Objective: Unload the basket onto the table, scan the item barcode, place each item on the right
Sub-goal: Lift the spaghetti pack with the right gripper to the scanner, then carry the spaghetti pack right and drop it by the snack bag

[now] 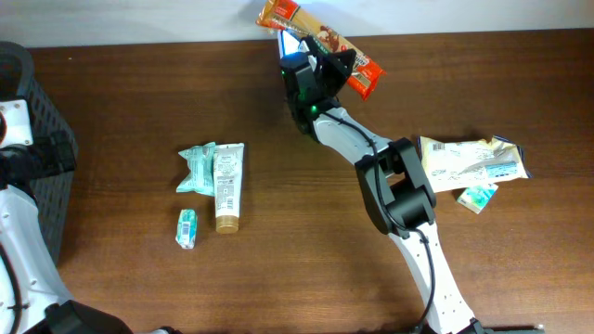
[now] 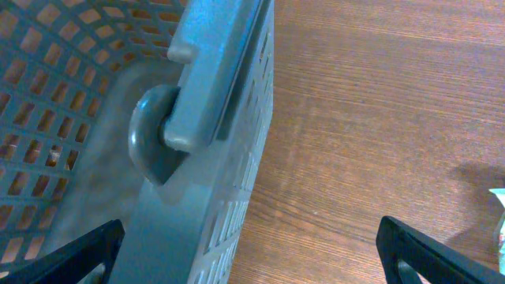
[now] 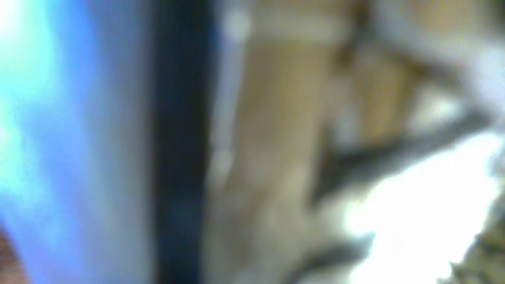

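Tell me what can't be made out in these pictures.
Right wrist view: all blur; no barcode legible.
Overhead: the right gripper covers the middle of the snack packet; labels too small.
Left wrist view: basket blocks the left half; pale item at right edge cut off.

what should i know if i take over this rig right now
Left tool: open, empty, over the rim of the grey basket.
Right tool: shut on the orange snack packet, at the far edge of the table.
Lying on the table: tube, teal pouch, small bottle, cream packet, small teal item.
Done: packet gripped. Left: no scanner in view, scan unconfirmed; right wrist view is blurred.
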Robot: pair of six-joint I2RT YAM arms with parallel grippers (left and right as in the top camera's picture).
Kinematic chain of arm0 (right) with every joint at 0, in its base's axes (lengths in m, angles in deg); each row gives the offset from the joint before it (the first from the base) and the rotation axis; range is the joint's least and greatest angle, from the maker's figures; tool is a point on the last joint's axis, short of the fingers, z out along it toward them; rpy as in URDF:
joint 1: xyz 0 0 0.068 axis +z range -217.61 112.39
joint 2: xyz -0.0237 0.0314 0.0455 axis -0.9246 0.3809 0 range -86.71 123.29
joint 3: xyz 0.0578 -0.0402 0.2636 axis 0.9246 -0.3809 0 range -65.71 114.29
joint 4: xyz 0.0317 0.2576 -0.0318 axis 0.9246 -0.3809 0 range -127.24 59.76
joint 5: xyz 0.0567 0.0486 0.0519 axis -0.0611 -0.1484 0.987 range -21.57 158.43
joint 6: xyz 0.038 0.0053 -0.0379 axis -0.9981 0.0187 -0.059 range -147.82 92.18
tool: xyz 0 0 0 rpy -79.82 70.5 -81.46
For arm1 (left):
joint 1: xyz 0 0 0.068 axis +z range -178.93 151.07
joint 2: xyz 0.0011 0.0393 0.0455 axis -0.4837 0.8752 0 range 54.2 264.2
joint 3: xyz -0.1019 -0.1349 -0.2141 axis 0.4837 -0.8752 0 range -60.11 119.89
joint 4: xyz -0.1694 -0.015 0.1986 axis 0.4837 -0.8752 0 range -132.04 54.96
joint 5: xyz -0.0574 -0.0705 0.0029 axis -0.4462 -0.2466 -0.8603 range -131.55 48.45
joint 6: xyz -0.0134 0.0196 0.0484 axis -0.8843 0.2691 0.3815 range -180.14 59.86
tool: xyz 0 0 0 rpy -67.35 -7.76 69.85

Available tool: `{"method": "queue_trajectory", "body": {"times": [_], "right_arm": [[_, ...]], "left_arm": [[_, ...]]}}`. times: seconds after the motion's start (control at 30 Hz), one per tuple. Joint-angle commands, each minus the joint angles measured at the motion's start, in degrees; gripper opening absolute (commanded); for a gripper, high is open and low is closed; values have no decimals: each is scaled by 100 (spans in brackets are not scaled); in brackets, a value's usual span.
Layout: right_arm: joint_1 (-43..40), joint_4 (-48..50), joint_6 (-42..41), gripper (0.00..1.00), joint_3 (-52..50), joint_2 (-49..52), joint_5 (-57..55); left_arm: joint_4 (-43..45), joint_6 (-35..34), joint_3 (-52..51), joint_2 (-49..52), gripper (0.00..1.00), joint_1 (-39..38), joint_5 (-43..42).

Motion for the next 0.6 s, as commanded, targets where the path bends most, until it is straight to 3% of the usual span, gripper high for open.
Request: {"method": "queue_trajectory", "body": {"times": [0.0, 0.37, 0.57], "right_arm": [[-26, 177, -173, 4, 184, -291, -380], [26, 308, 319, 4, 186, -372, -623], [376, 221, 402, 4, 184, -1351, -1084]], "left_arm": [[-9, -15, 28, 31, 99, 15, -63], [-9, -15, 28, 31, 99, 15, -63], [-9, -15, 28, 31, 99, 15, -63]]}}
